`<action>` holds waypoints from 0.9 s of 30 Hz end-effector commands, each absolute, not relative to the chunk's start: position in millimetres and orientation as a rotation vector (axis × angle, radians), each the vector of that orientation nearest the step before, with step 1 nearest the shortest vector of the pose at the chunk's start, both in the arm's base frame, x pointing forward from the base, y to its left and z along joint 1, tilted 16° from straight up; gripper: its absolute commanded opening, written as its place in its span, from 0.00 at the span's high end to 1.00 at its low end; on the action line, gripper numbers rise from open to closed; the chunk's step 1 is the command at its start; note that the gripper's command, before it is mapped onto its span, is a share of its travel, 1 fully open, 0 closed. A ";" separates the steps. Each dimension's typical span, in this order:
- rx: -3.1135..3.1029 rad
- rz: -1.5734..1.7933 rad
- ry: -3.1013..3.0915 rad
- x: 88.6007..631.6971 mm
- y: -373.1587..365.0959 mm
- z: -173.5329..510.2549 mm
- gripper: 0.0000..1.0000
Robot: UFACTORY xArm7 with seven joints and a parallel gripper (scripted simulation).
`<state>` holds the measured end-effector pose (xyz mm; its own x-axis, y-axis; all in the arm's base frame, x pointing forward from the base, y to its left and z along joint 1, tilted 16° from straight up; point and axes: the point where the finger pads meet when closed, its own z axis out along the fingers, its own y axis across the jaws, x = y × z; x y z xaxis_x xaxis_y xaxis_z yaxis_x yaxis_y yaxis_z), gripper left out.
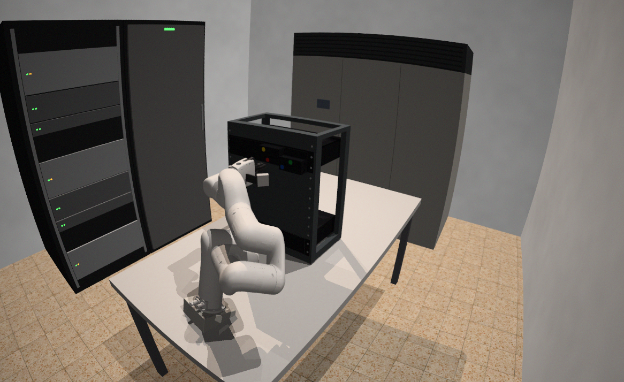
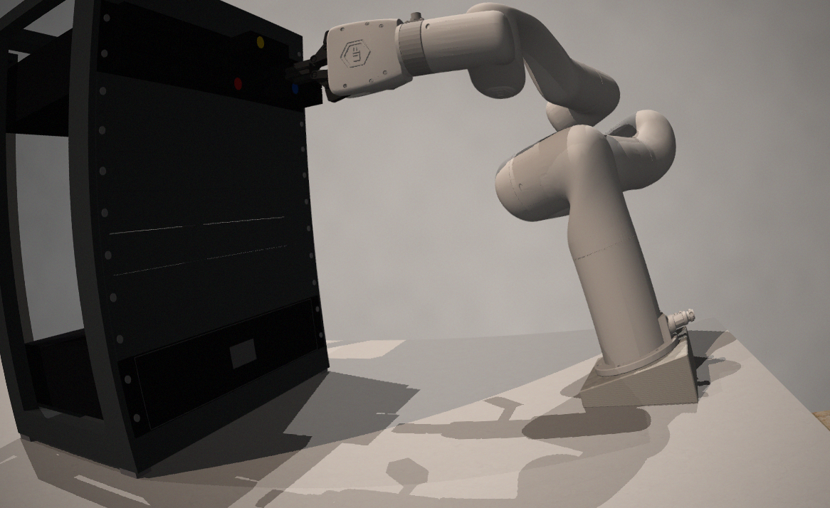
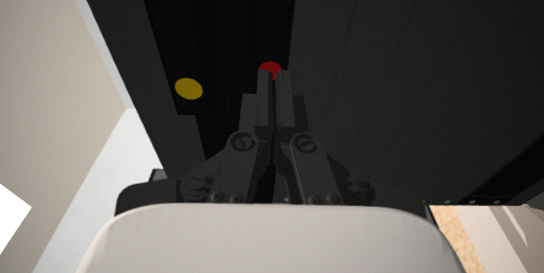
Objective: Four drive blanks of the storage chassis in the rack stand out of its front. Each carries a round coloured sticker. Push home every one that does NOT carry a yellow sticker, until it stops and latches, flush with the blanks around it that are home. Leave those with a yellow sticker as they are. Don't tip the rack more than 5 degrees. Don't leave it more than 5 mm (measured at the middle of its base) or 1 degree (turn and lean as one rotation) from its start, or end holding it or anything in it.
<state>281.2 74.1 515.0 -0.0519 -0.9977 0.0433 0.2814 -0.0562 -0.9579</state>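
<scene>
Rack (image 1: 327, 189) stands on the table (image 1: 376, 208), chassis in its top bay. Left to right in the top view: yellow blank (image 1: 263, 148) upper left, red blank (image 1: 267, 159) just below it, blue blank (image 1: 282, 166), green blank (image 1: 290, 162) far right. Blue and green appear to stand proud; whether red is home I cannot tell. Gripper (image 3: 273, 79) is pressed together, holding nothing, tips lined on the red sticker and a little off the face in the exterior view. Judged next: back off from red and move across to the blue blank, square to the face, slow, so the rack neither tips nor slides; keep off yellow. Blanks are small dark blocks, each with one round sticker.
</scene>
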 end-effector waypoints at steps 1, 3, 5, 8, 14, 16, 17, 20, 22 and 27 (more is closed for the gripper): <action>-1.011 -1.398 1.006 260.0 73.2 510.8 1.00; -1.010 -1.398 1.006 257.3 73.2 510.0 1.00; -1.011 -1.398 1.006 255.8 73.3 509.6 1.00; -1.011 -1.398 1.006 255.4 73.3 509.5 1.00; -1.011 -1.398 1.006 255.4 73.3 509.5 1.00; -1.011 -1.398 1.006 255.4 73.3 509.5 1.00; -1.011 -1.398 1.006 255.4 73.3 509.5 1.00; -1.011 -1.398 1.006 255.4 73.3 509.5 1.00; -1.011 -1.398 1.006 255.4 73.3 509.5 1.00; -1.011 -1.398 1.006 255.3 72.4 509.5 1.00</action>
<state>255.8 73.3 508.1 -0.0510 -0.9978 0.0433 0.2752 -0.0557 -0.9598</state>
